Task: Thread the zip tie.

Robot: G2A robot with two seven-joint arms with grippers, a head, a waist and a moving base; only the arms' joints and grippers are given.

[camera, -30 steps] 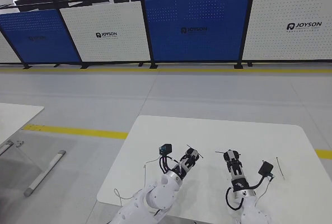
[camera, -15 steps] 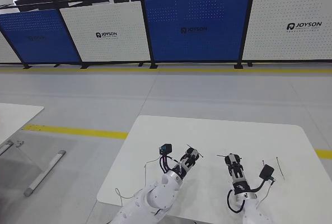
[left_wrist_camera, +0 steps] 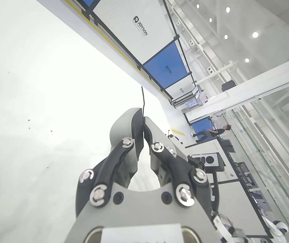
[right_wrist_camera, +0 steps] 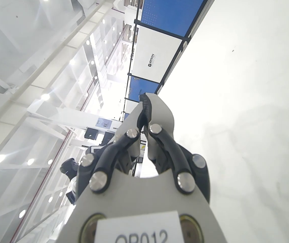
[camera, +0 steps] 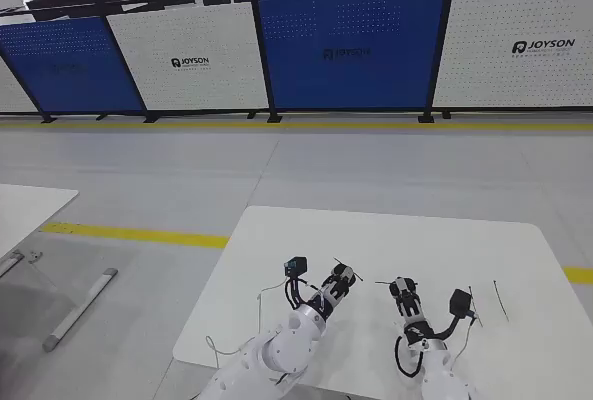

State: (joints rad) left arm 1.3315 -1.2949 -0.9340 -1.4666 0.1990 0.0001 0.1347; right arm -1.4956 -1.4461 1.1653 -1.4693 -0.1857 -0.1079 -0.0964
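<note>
My left gripper [camera: 344, 271] is held well above the white table [camera: 306, 240] near its front, shut on a thin black zip tie [left_wrist_camera: 142, 99] whose end pokes out past the fingertips [left_wrist_camera: 136, 117]. A short way to its right is my right gripper [camera: 397, 285], also shut. In the top view a thin black strip [camera: 381, 282] sticks out of its tip toward the left gripper. The right wrist view has its gripper [right_wrist_camera: 145, 101] with black pads pressed together, and the strip is hard to make out there. The two tips stand apart.
Another black zip tie [camera: 499, 298] lies loose on the table near the right edge. The table's far half is bare. A second white table [camera: 16, 210] stands off to the left across the floor, and blue and white partition panels [camera: 346, 55] line the back.
My right gripper has drawn back toward the table's front and shifted slightly left, closer to the left gripper, carrying its black strip along. The left gripper has stayed put.
</note>
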